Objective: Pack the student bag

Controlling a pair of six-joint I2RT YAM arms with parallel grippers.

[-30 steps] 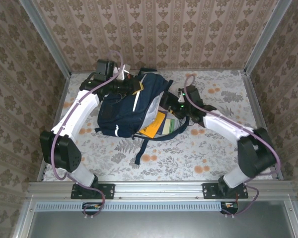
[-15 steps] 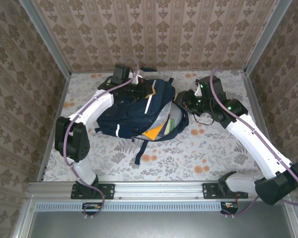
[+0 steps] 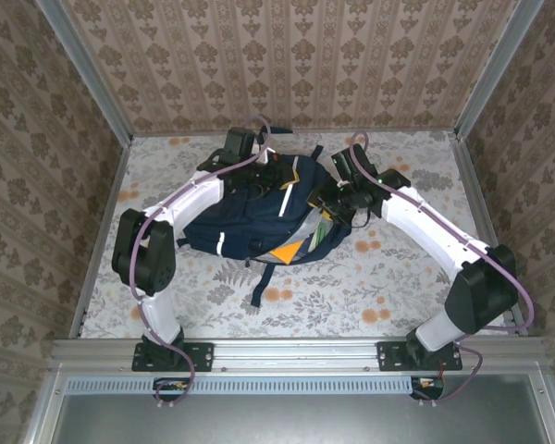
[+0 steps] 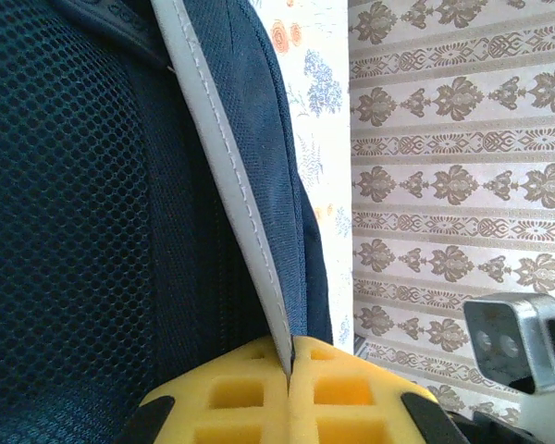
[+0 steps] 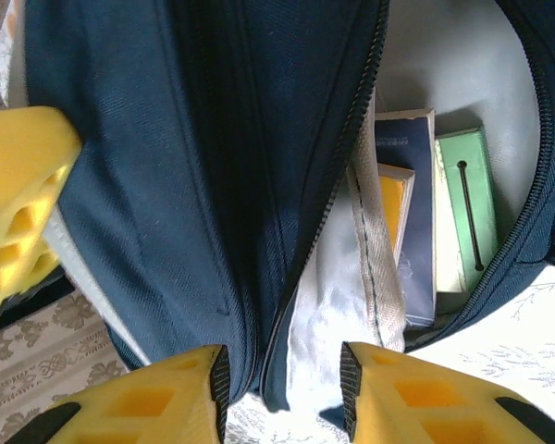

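White flowery desk: it carries all the things. My two arms reach in from the near edge.
Navy student bag: it lies flat in the middle of the desk, between my two arms. Its mouth gapes toward my right side.
Books: a green one, a dark blue one and a yellow one stand side by side inside the bag, against the pale lining.
Left pincer: it is squeezed tight on the bag's white stripe, up at the far end of the bag. The pads meet on the cloth.
Right pincer: it is about half open. It sits over the zip edge of the bag's mouth, with navy cloth and pale lining between the pads. I cannot tell if it is pinching the cloth or only around it.
Step, I think: get a good hold on the mouth's edge while the other end is held.
How to do it well: I should bite only the cloth edge and stay clear of the books. My left pincer should hold firm so the bag cannot slide. I should pull slowly and straight, so the cloth does not slip out of the pads.
Watch out: the lining is loose and may bunch up in the pincer.
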